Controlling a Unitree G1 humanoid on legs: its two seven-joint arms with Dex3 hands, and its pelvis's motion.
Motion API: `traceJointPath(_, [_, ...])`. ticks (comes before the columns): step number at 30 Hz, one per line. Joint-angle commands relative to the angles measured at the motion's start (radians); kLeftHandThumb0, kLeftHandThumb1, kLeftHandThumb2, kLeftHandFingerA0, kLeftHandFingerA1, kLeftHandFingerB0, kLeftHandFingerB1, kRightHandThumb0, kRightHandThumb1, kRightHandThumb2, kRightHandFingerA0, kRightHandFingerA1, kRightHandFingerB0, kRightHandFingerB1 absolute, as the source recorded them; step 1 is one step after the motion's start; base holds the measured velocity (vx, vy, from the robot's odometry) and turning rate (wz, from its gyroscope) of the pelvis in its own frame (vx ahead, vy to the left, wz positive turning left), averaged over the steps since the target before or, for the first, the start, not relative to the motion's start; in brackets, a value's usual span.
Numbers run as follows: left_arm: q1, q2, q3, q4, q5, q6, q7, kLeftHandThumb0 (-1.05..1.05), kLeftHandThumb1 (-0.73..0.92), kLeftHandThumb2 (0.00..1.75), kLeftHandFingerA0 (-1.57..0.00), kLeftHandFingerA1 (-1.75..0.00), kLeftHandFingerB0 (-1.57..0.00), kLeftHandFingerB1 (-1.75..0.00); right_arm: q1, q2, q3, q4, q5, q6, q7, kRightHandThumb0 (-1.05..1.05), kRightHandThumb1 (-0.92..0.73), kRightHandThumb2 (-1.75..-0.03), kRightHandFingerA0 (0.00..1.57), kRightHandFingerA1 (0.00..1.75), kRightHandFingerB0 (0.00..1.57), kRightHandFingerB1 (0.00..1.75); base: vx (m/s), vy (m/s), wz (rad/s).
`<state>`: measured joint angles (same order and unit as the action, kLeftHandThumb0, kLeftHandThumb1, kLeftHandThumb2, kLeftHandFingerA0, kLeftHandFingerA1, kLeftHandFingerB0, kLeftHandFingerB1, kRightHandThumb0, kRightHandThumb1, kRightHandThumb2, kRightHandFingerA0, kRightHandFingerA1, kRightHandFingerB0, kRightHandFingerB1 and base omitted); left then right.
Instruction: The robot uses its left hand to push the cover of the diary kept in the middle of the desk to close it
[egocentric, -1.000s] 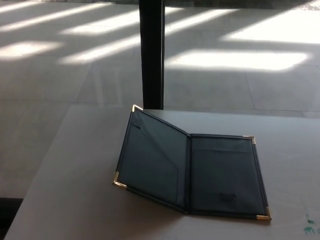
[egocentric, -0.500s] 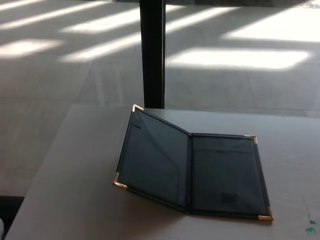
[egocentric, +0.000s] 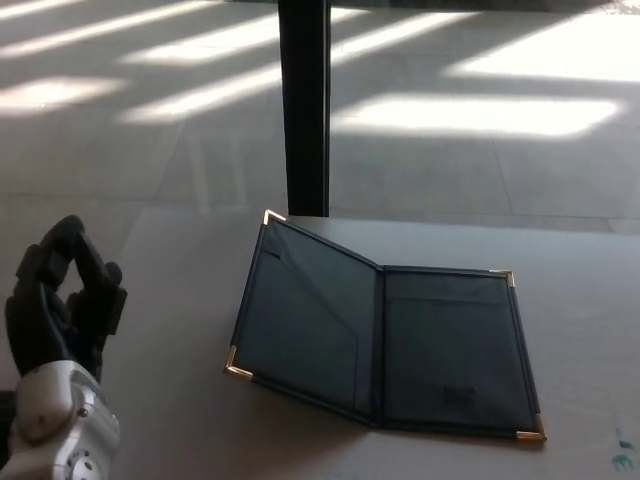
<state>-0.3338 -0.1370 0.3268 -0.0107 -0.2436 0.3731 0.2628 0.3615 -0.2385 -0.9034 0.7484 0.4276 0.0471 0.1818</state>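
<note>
The dark diary (egocentric: 385, 340) lies open in the middle of the grey desk (egocentric: 170, 400), with gold corner caps. Its right half rests flat. Its left cover (egocentric: 300, 315) is raised off the desk and tilts up to the left. My left hand (egocentric: 62, 305) has come up at the picture's left edge, well to the left of the raised cover and not touching it. Its black fingers (egocentric: 85, 265) are curled but hold nothing. My right hand does not show.
A black post (egocentric: 304, 105) stands just behind the desk's far edge, above the diary. Beyond it is a sunlit tiled floor (egocentric: 480, 120). A small green mark (egocentric: 623, 455) sits at the desk's right front.
My left hand and white wrist have risen into view at the lower left. The diary has not moved.
</note>
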Motion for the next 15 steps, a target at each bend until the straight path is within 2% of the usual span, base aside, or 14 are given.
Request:
traceJointPath(1, [-0.01, -0.022, 0.007, 0.027, -0.016, 0.04, 0.046, -0.76, 0.92, 0.79, -0.33, -0.47, -0.27, -0.44, 0.005, -0.005, 0.007, 0.026, 0.041, -0.015, 0.012, -0.89, -0.92, -0.68, 0.7, 0.74, 0.67, 0.57, 0.0, 0.0, 0.0])
traceJointPath(2, [-0.01, -0.025, 0.013, 0.037, -0.014, 0.043, 0.056, -0.73, 0.79, 1.2, -0.29, -0.57, -0.15, -0.49, 0.01, 0.001, -0.003, 0.004, 0.07, 0.012, 0.028, -0.89, -0.91, -0.67, 0.65, 0.73, 0.63, 0.56, 0.0, 0.0, 0.0])
traceJointPath(3, [-0.012, -0.023, 0.013, 0.042, -0.01, 0.046, 0.061, -0.83, 0.92, 0.77, -0.35, -0.49, -0.28, -0.45, 0.016, 0.003, 0.003, -0.012, 0.066, 0.02, 0.018, -0.9, -0.92, -0.68, 0.67, 0.76, 0.64, 0.58, 0.0, 0.0, 0.0])
traceJointPath(5, [-0.019, -0.025, 0.025, 0.058, -0.014, 0.043, 0.076, -0.81, 0.92, 0.74, -0.41, -0.5, -0.31, -0.45, 0.01, -0.002, 0.002, -0.003, 0.069, 0.02, 0.002, -0.89, -0.91, -0.68, 0.7, 0.74, 0.67, 0.59, 0.0, 0.0, 0.0])
traceJointPath(7, [-0.024, -0.025, 0.033, 0.068, -0.024, 0.043, 0.075, -0.83, 0.92, 0.74, -0.41, -0.51, -0.31, -0.46, 0.017, -0.002, 0.019, -0.02, 0.052, 0.023, -0.016, -0.91, -0.92, -0.68, 0.73, 0.75, 0.69, 0.61, 0.0, 0.0, 0.0])
traceJointPath(8, [-0.027, -0.027, 0.041, 0.073, -0.03, 0.048, 0.082, -0.7, 0.76, 1.2, -0.41, -0.62, -0.15, -0.49, 0.021, 0.003, 0.022, -0.032, 0.058, 0.023, -0.012, -0.92, -0.91, -0.68, 0.76, 0.76, 0.67, 0.6, 0.0, 0.0, 0.0])
traceJointPath(9, [-0.027, -0.035, 0.051, 0.076, -0.038, 0.053, 0.092, -0.82, 0.91, 0.73, -0.43, -0.49, -0.34, -0.45, 0.02, 0.001, 0.024, -0.024, 0.059, 0.018, -0.009, -0.92, -0.91, -0.68, 0.72, 0.76, 0.67, 0.6, 0.0, 0.0, 0.0])
traceJointPath(12, [0.005, -0.101, 0.079, 0.043, -0.103, 0.061, 0.093, -0.84, 0.91, 0.75, -0.4, -0.54, -0.31, -0.47, 0.018, -0.001, 0.032, -0.025, 0.061, 0.022, -0.029, -0.91, -0.92, -0.68, 0.74, 0.72, 0.67, 0.56, 0.0, 0.0, 0.0])
traceJointPath(13, [0.014, -0.131, 0.089, 0.038, -0.127, 0.056, 0.094, -0.83, 0.92, 0.75, -0.45, -0.56, -0.33, -0.46, 0.018, -0.009, 0.034, -0.01, 0.067, 0.021, -0.008, -0.91, -0.92, -0.7, 0.7, 0.73, 0.63, 0.56, 0.0, 0.0, 0.0])
traceJointPath(14, [0.03, -0.16, 0.082, 0.034, -0.13, 0.045, 0.092, -0.91, 0.81, 0.89, -0.47, -0.63, -0.34, -0.54, 0.007, -0.007, 0.038, 0.008, 0.07, 0.002, 0.01, -0.89, -0.92, -0.69, 0.67, 0.75, 0.62, 0.56, 0.0, 0.0, 0.0])
traceJointPath(15, [0.033, -0.164, 0.085, 0.031, -0.13, 0.045, 0.091, -0.91, 0.81, 0.89, -0.47, -0.63, -0.34, -0.54, 0.006, -0.007, 0.04, 0.009, 0.071, -0.001, 0.011, -0.89, -0.92, -0.69, 0.67, 0.75, 0.62, 0.56, 0.0, 0.0, 0.0])
